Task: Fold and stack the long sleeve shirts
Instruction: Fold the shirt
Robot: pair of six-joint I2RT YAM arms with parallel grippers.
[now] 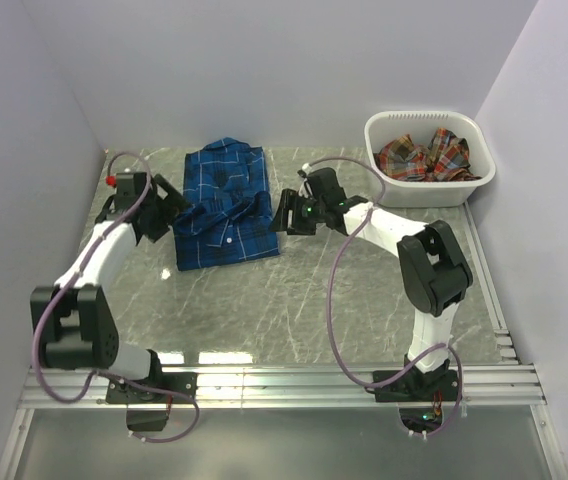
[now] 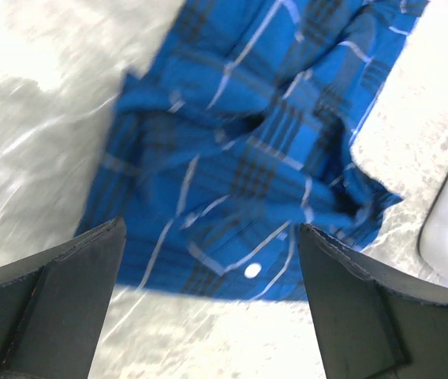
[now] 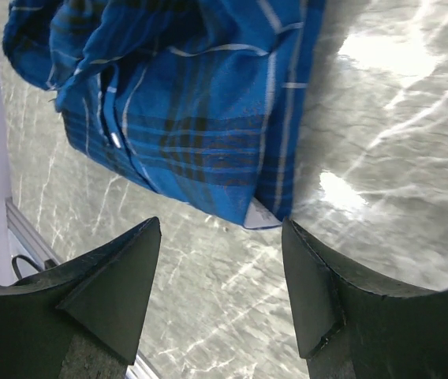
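Shirt [image 1: 222, 205] on table [image 1: 304, 300], back centre; other shirt [image 1: 424, 157] in basket [image 1: 430, 192], back right.

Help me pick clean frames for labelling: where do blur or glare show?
Left wrist: the table is smeared and washed out, the blue shirt soft. Right wrist: sharper, with glare patches on the table. Top: sharp, even light, bright reflections along the near edge.

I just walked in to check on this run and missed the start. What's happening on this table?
Two robot arms are working on a blue plaid shirt that lies on the table, seemingly partly folded, with a sleeve bunched across it. The left gripper and right gripper sit at its left and right sides, both open and holding nothing. A red-orange plaid shirt lies crumpled in the white basket at the far right corner, not yet folded.
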